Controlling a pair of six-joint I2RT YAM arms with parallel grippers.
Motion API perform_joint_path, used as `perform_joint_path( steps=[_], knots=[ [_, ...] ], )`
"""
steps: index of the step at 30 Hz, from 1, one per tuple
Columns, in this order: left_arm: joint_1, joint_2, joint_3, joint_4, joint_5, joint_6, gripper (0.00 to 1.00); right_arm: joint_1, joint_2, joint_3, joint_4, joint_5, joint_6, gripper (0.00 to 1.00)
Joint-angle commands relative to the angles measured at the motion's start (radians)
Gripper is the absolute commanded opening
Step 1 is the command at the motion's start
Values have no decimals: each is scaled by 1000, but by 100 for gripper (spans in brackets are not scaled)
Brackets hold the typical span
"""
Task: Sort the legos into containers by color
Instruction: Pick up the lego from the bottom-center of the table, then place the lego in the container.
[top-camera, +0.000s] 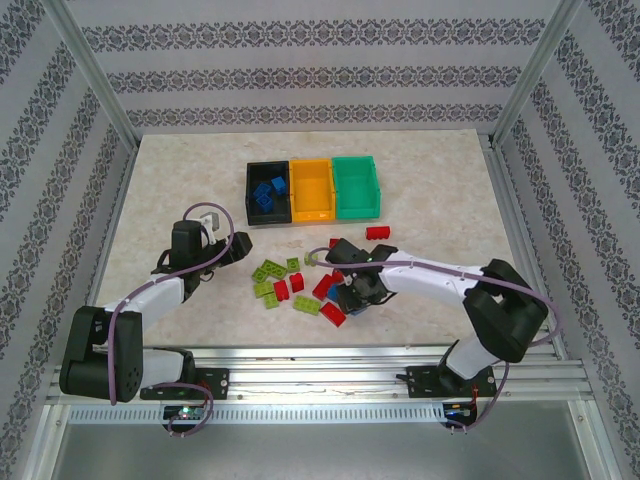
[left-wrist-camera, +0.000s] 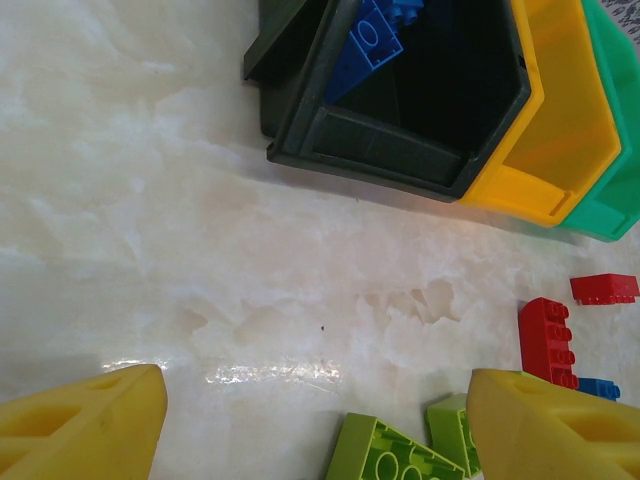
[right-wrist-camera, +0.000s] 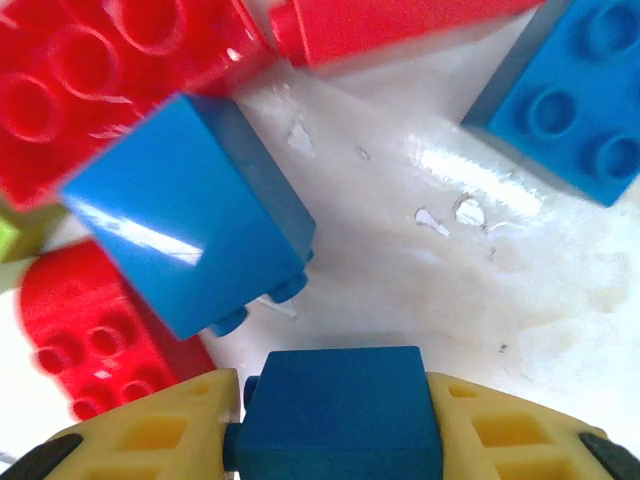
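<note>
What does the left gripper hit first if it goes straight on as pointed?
Probably bare table, just ahead of the open left gripper. If its angle is shallow enough to clear that, then the black bin, at its near wall. Depth is unclear from the wrist view.

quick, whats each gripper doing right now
left gripper: open, holding nothing
right gripper: closed on a blue lego

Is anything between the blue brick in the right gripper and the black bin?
Nothing tall. Loose lime bricks lie flat near the way from the right gripper and its blue brick to the black bin; a lifted carry should clear them.
</note>
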Motion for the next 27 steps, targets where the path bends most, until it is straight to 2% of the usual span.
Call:
perform_joint_path(
  steps=[1,6,11,19,22,24,27],
  knots=[
    [15,-5,-5,37,11,-5,79,-8,-44,101,-2,25,-29,38],
    [14,-5,-5,43,24,-16,79,-38,82,273,108,-21,-55,37],
    [15,-26,-10,35,10,-11,79,-56,306,563,160,-37,-76,38],
    [15,-31,-5,19,1,1,79,-111,657,1074,97,-78,-91,39],
    [16,-29,-4,19,-1,4,79,-132,771,1268,24,-78,-108,48],
    [15,-26,-3,19,0,5,79,-139,813,1343,-18,-77,-114,58],
    [15,-17,-1,23,11,-2,79,-135,773,1278,4,-97,-109,61]
  ],
)
